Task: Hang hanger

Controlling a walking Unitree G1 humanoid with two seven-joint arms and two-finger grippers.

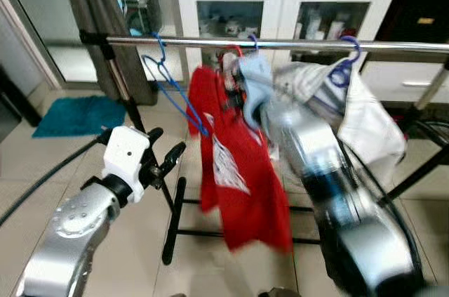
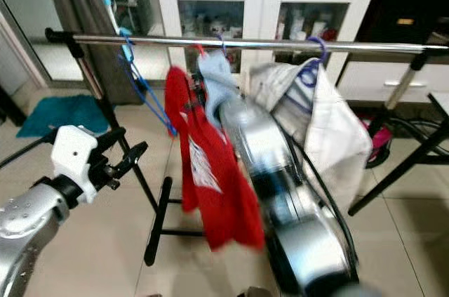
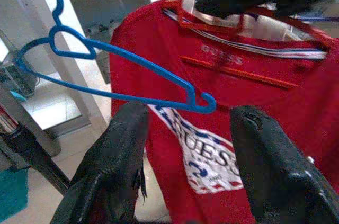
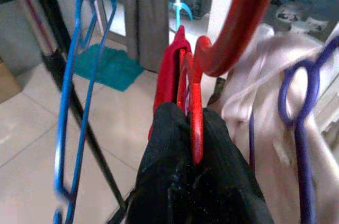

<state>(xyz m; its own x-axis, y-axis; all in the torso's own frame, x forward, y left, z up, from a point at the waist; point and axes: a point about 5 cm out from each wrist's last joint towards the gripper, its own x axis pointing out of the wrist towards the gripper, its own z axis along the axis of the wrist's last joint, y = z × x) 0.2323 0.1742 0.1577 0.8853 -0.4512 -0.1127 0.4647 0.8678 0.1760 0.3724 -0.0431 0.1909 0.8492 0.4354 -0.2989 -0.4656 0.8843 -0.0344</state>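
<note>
red hanger point(image 4: 197, 123) in right claw point(image 4: 193, 181)

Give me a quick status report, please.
Right gripper shut on red hanger at rail. Left gripper open, idle. Empty blue hanger alongside.

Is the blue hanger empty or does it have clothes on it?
Empty. The blue hanger hangs bare on the rail, beside the red shirt; its thin frame carries no cloth.
</note>
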